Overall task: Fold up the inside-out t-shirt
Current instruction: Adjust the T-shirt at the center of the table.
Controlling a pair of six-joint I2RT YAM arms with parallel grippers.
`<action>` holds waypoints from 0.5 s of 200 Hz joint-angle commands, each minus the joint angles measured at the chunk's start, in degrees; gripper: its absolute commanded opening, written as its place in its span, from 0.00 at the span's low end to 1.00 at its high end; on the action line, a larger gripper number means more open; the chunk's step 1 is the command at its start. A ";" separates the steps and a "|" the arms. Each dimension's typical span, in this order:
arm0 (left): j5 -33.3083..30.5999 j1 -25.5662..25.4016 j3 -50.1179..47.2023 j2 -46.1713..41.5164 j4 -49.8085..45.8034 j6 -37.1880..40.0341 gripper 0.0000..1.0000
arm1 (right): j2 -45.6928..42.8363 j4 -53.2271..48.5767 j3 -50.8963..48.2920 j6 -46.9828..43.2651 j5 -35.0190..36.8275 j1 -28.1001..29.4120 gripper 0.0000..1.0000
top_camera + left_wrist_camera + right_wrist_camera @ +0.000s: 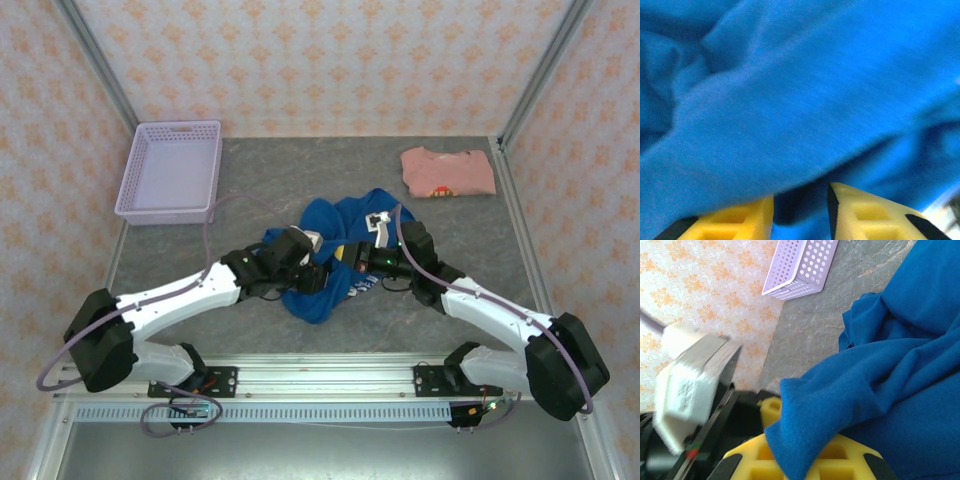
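Observation:
The inside-out t-shirt lies crumpled in a royal-blue heap at the middle of the table, with a bit of white print at its near edge. Both grippers meet over its middle. My left gripper is pushed into the cloth. In the left wrist view its yellow fingers stand apart, a blue fold hanging over them and cloth showing in the gap. My right gripper is shut, and a flap of the t-shirt comes out from between its yellow fingers.
A lavender perforated basket stands at the back left. A folded salmon-pink shirt lies at the back right. Metal rails edge the table on both sides. The left arm's wrist is close beside my right gripper.

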 commanded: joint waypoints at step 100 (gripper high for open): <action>11.85 5.32 0.08 2.04 18.26 6.93 0.02 | -4.48 -12.68 1.44 -6.58 9.87 -1.20 0.00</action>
